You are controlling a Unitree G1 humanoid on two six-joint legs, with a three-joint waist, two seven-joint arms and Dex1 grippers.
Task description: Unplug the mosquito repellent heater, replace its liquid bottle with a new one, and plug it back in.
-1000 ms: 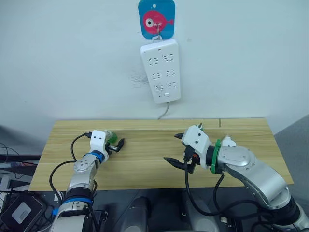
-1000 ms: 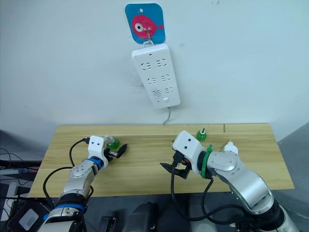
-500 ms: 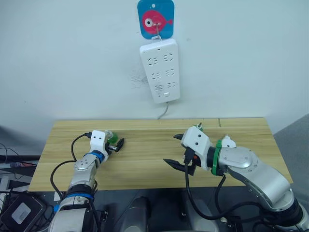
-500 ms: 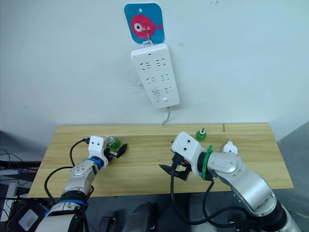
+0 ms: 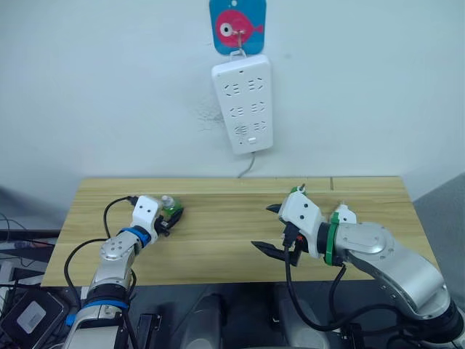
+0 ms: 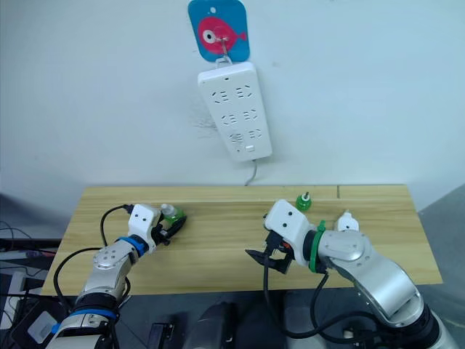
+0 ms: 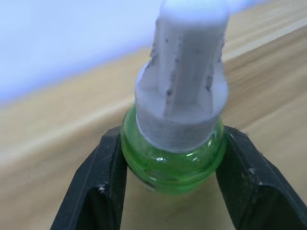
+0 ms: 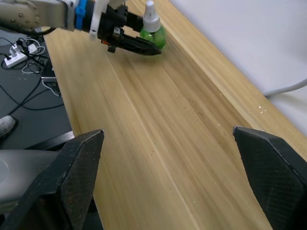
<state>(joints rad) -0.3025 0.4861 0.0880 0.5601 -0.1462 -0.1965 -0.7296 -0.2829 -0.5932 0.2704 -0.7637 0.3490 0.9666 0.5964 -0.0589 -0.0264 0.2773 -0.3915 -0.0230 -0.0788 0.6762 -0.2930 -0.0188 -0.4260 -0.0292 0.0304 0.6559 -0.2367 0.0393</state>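
The left gripper [image 7: 168,191] has its jaws closed on a green liquid bottle [image 7: 175,153] standing on the wooden tabletop [image 5: 218,247]. The right gripper [image 5: 272,229] hovers with jaws wide open. The mosquito repellent heater [image 6: 347,220] lies behind the right arm, with another green bottle [image 6: 304,201] nearby.

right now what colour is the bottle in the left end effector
Clear green with a white cap, best seen in the left wrist view: bottle.

Wooden table [image 6: 218,251] bearing two green bottles [image 6: 171,215] [image 6: 304,201]
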